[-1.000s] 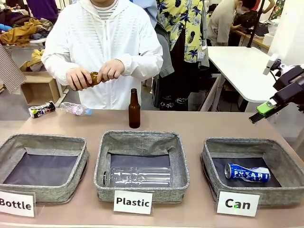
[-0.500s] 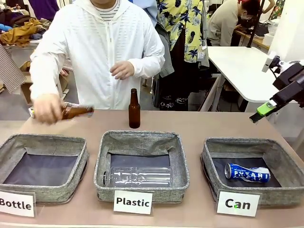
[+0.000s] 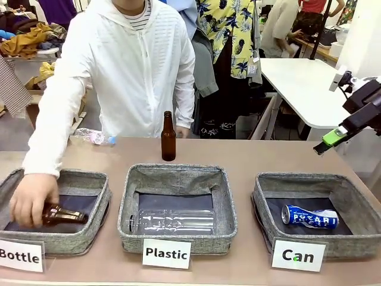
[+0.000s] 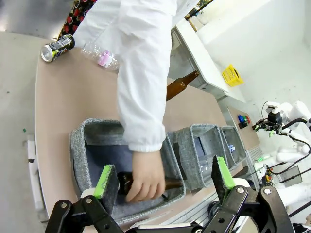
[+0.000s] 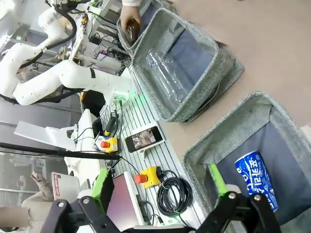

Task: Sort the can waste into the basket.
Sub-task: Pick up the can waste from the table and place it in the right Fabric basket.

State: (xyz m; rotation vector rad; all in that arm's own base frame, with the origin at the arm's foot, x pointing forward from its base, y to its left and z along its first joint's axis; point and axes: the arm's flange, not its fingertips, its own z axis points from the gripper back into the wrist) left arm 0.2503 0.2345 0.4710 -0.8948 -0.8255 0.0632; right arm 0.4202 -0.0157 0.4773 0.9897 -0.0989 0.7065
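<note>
Front view gives me the brown tabletop [image 3: 256, 155] running across, with a person [image 3: 137, 65] in a white hooded jacket at its far side, leaning over towards my left. Three grey fabric baskets sit in a row along the near edge: the Bottle basket [image 3: 89, 179] on the left, the Plastic basket [image 3: 178, 173] in the middle and the Can basket [image 3: 309, 180] on the right, with its white card [image 3: 297, 255] in front of it. The person's hand [image 3: 33, 199] reaches into the Bottle basket and grips a brown bottle [image 3: 64, 214] lying on its side there. A clear plastic bottle [image 3: 172, 221] lies in the Plastic basket, an upright brown bottle [image 3: 168, 137] stands behind that basket, and a crushed clear bottle [image 3: 92, 137] lies towards the far left. The blue can [image 3: 309, 217] lies on its side inside the Can basket. On the left wrist view I see the dark can [image 4: 57, 47] lying on the bare tabletop near the crushed clear bottle, well apart from the Can basket. The left gripper [image 4: 164, 174] hangs above the Bottle basket, fingers spread wide, gripping nothing. The right gripper [image 5: 159, 179] looks down on the Can basket, fingers likewise apart and empty.
</note>
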